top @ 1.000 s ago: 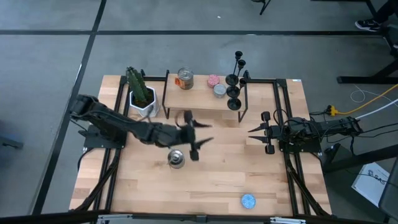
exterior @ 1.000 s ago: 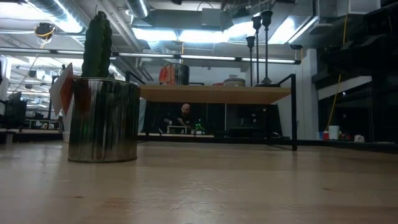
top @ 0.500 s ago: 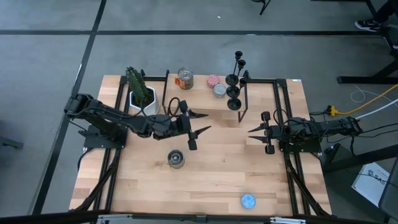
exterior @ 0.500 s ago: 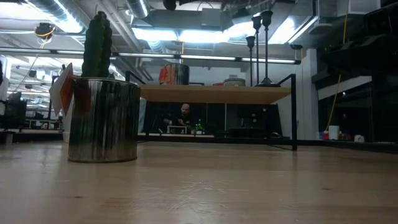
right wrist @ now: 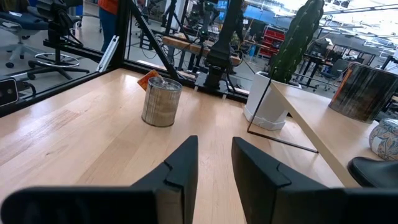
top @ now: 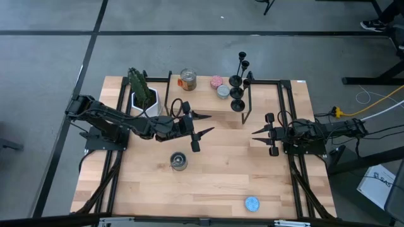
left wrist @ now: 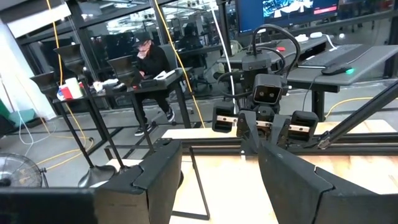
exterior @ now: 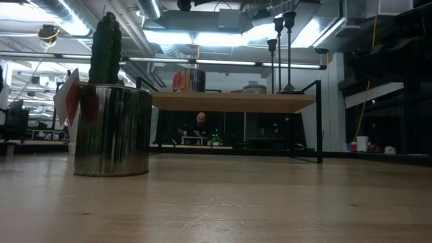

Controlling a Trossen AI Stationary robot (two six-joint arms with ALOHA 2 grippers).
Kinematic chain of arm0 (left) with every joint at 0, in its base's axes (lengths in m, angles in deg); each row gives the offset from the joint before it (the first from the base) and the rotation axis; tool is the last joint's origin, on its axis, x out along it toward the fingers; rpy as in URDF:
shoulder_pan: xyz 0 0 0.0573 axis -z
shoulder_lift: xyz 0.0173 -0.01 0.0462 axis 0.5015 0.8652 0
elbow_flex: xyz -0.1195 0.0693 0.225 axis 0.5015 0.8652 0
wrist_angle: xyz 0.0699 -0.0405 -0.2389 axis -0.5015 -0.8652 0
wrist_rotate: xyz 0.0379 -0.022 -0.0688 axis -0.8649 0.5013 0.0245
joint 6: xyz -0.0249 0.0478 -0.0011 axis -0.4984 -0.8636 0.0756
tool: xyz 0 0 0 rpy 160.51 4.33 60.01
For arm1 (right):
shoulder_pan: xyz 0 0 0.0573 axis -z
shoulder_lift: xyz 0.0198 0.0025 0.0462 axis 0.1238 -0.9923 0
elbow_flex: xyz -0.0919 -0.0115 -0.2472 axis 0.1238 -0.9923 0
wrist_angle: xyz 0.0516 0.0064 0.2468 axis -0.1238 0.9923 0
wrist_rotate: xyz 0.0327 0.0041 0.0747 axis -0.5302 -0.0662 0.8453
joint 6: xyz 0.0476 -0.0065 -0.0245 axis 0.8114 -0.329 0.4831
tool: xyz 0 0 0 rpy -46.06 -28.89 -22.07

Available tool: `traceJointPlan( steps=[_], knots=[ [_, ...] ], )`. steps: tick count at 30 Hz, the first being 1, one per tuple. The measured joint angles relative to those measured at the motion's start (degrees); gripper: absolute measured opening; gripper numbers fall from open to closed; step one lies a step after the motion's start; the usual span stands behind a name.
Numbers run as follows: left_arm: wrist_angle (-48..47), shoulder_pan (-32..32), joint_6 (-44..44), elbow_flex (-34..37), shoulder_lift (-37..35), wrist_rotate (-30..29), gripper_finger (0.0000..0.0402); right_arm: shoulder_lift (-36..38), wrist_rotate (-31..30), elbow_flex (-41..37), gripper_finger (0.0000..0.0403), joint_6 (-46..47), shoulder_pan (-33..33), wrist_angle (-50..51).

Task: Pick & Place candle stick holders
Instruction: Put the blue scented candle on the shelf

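three candle stick holders on the shelf — one silver tin.

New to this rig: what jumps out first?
The left gripper, open and empty, hangs mid-table above a silver tin. The black candle stick holders cluster on the raised shelf's right end, untouched. The right gripper waits, open, at the table's right side.

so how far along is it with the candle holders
Nothing looks moved yet: the candle holders stand clustered at the right end of the raised shelf. The left gripper hangs open and empty over the table near the shelf's front edge, above the silver tin. The right gripper waits open at the right side. All picking and placing remains.
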Motion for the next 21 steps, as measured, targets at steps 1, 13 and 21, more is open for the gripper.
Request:
traceJointPlan(
  steps=[1, 13, 21],
  knots=[
    [-0.1, 0.0, 0.0, 0.0, 0.0, 0.0, 0.0208, 0.0, 0.0, 0.0, 0.0100, 0.0, 0.0, 0.0],
    [-0.1, 0.0, 0.0, 0.0, 0.0, -0.1, 0.0208, 0.0, 0.0, 0.0, 0.0100, 0.0, 0.0, 0.0],
    [-0.6, 0.0, -0.6, 0.0, 0.0, -0.2, 0.0208, 0.0, 0.0, 0.0, 0.0100, 0.0, 0.0, 0.0]
  ],
)
